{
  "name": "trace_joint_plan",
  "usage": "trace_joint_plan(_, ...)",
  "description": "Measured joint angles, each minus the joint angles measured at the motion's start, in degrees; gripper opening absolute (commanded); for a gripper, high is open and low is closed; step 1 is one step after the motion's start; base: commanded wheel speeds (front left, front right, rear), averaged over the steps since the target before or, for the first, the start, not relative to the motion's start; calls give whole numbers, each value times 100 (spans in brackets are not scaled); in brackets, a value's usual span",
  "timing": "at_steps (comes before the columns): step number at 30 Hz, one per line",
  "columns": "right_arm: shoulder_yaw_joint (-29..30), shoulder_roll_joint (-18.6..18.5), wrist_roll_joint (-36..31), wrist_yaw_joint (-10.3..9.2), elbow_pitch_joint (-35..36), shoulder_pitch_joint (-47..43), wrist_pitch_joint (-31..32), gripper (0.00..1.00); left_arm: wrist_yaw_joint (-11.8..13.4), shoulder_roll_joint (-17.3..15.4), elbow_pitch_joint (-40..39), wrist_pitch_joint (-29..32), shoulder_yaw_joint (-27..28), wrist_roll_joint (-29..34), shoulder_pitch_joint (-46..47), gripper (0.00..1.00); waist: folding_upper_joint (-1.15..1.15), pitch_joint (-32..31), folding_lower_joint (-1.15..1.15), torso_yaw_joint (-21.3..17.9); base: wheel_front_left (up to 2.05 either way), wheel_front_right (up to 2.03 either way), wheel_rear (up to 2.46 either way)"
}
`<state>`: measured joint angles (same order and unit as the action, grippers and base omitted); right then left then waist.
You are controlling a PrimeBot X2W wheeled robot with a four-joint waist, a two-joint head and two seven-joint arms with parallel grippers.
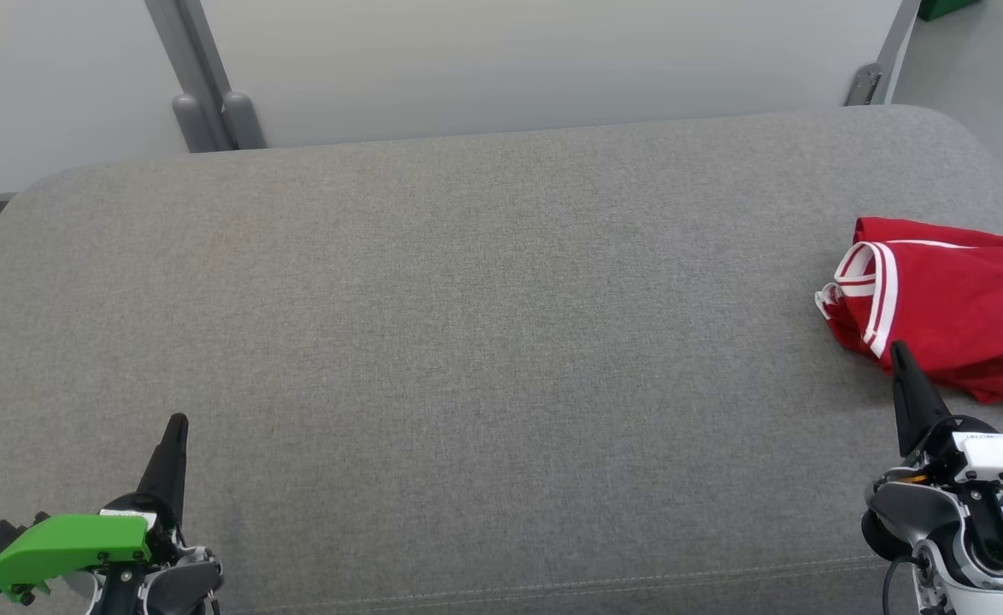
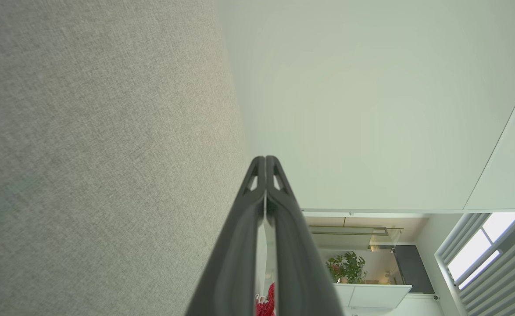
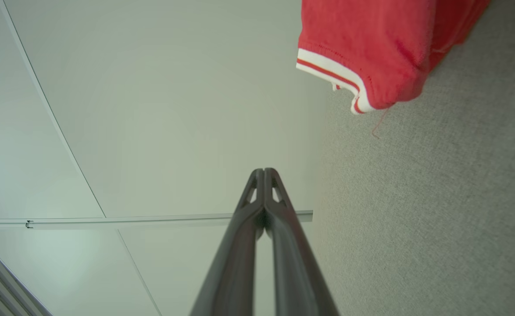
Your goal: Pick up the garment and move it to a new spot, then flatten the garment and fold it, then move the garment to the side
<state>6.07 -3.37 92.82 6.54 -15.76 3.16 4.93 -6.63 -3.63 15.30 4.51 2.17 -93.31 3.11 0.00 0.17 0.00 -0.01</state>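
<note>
The garment [image 1: 954, 312] is a red shirt with white-striped trim, lying bunched and folded at the right edge of the grey fabric surface [image 1: 467, 342]. In the right wrist view the garment [image 3: 371, 44] hangs into the upper right corner. My right gripper [image 1: 899, 350] is shut with nothing in it, its tip just in front of the garment's near edge; its fingertips [image 3: 264, 172] meet in the wrist view. At the lower left, far from the garment, my left gripper [image 1: 178, 422] is shut and empty, and its fingers [image 2: 265, 160] press together.
Pale wall panels [image 1: 510, 60] with a grey post [image 1: 202, 94] rise right behind the surface. The surface's front seam [image 1: 553, 589] runs along the bottom. A small red patch [image 2: 267, 303] shows between the left fingers in the left wrist view.
</note>
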Motion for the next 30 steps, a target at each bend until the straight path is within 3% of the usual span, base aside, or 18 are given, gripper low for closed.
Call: trace_joint_plan(30,13,10,2,1,-33,0,10,0,-27,21,59,0,21,-26,7,0,0,-2,0,0,0,0,0)
